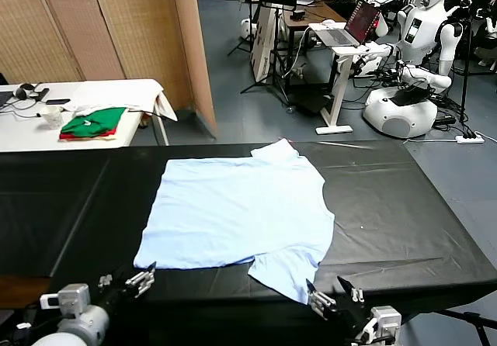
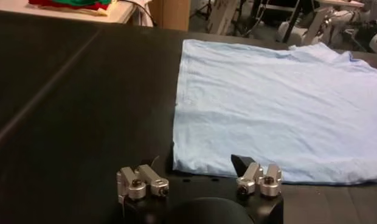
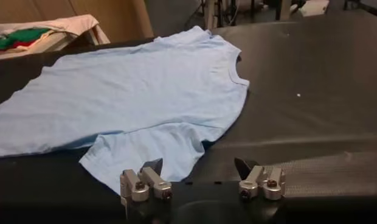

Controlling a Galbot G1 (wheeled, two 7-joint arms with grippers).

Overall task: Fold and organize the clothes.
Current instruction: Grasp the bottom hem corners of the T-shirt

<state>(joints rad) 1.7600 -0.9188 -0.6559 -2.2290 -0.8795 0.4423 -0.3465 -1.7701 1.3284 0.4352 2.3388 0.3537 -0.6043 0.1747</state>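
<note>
You are starting out: the shirt (image 1: 241,210) is lying flat and unfolded. Your left gripper (image 1: 126,282), fingers apart, is hovering just short of its hem corner; your right gripper (image 1: 335,295), also apart, is sitting beside the near sleeve. Next, probably pinch those edges; the far sleeve is barely showing.

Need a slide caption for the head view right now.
Pale light-blue cotton T-shirt spread flat on black table; open left gripper and open right gripper flank its near edge.
</note>
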